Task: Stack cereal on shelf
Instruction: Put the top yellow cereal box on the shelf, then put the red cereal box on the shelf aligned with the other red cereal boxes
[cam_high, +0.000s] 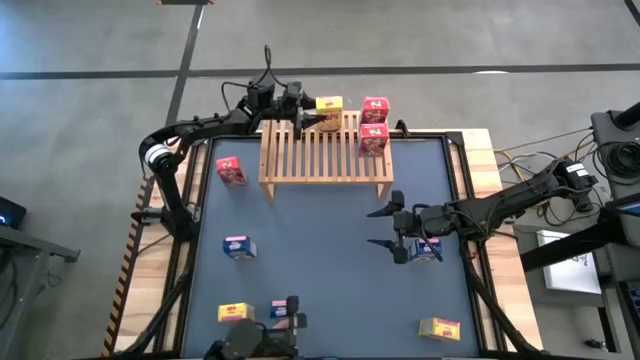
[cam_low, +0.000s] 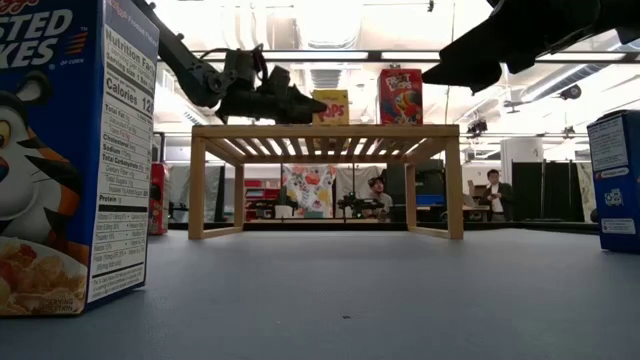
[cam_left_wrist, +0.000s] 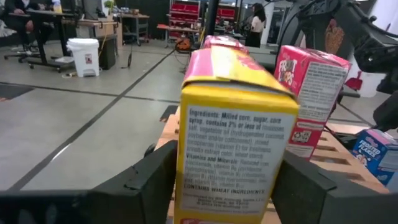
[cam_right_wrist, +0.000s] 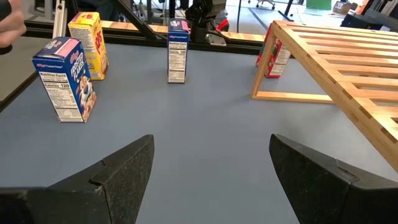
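Left gripper (cam_high: 312, 118) is at the shelf's (cam_high: 325, 172) far edge, fingers (cam_left_wrist: 149, 180) closed on the broad faces of a yellow box (cam_high: 329, 105), which stands upright on the slats near the back. Two red boxes (cam_high: 374, 125) stand just beside it on the same top, towards the right-hand end.

Right gripper (cam_high: 385, 228) hovers above the desk (cam_high: 320, 270) in front of the shelf, fingers (cam_right_wrist: 121, 171) spread wide, empty. A blue box (cam_high: 428, 250) sits close under its wrist.

Handling, est.: boxes look light, thin card, stiff on edges but faces dent if squeezed hard. Printed surface prob. slick; moderate grip on the broad faces at mid-height seems best. Tall, narrow footprint, so tips easily; slat gaps could catch a corner if set down tilted.

Still on desk: red box (cam_high: 230, 171) left of shelf, blue box (cam_high: 239, 247) mid-left, yellow box (cam_high: 234, 312) and blue box (cam_high: 282, 311) at near edge, yellow box (cam_high: 440, 328) near-right.

Clearance: centre of desk is open, good approach lane to shelf front. Shelf top has free room along left and middle slats. Risk: the held box stands close to the reds, so a sideways pull-out may knock them. Near-edge boxes sit close to the desk rim.
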